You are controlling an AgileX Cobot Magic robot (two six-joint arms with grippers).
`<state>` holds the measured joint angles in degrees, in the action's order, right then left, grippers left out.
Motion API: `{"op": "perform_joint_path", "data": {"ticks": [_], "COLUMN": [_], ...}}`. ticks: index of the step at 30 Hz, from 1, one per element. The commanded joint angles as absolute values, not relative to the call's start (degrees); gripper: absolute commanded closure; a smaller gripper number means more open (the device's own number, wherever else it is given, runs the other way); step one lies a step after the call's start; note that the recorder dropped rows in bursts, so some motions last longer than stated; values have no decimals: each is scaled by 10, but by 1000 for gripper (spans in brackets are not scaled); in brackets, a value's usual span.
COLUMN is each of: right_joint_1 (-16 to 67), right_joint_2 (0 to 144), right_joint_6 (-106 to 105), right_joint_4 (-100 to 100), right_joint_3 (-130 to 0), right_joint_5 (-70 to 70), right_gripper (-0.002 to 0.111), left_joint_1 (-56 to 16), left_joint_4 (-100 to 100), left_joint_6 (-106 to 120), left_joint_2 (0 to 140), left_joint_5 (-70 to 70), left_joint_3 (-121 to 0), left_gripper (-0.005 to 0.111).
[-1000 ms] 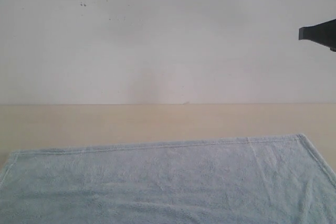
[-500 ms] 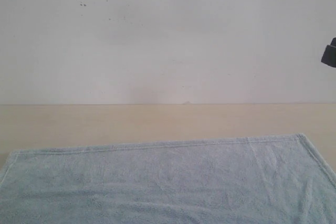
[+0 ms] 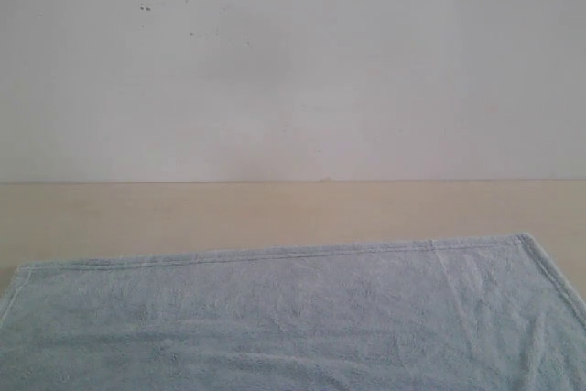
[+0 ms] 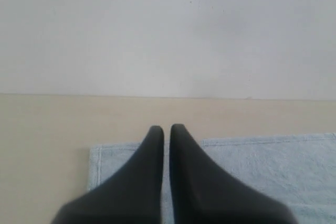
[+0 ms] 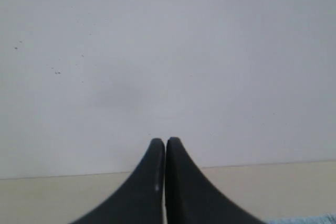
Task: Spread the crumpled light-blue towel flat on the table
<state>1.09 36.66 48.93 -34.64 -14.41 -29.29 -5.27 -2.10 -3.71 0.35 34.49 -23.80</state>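
— At the left fingertips first: what's the grip?
— Left gripper is clenched, both black fingers pressed together with only a thin slit between them. Nothing in it.
— Touching anything?
— No. The tips sit over the towel near one far corner, just by the hemmed edge, clear of the cloth, but their height above it isn't readable.
— Right side?
— Right gripper is clenched too, and it holds nothing. Behind it are the wall and a strip of table. A sliver of towel shows at the frame edge, apart from the fingers.
— Towel overall?
— Exterior view: the towel is pale blue and fluffy, and it lies spread flat on the table. The stitched hem runs along the far edge, and both far corners are visible. There are a few soft ripples in the pile and no folds. The near part is cut off by the frame.
— Beyond it?
— A beige band of table runs between the far hem and the white wall, which has some dark specks high up on its left.
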Motion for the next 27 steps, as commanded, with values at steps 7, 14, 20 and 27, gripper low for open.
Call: {"op": "perform_joint_path", "data": {"ticks": [7,14,20,27], "right_joint_1": [7,7,7,7], "right_joint_2": [332,332,332,332], "right_joint_6": [542,543,543,543], "right_joint_4": [-366,-366,-366,-366], "right_joint_3": [-137,-137,-137,-137], "right_joint_5": [-327,-328,-328,-328], "right_gripper": [108,108,108,108], "left_joint_1": [-52,-52,-52,-52], "left_joint_4": [-24,-24,-24,-40], "left_joint_6": [-42,-42,-42,-42], "left_joint_2": [0,0,0,0], "left_joint_5": [324,324,324,277], "left_joint_3": [-237,-237,-237,-207], "left_gripper": [103,103,103,103]}}
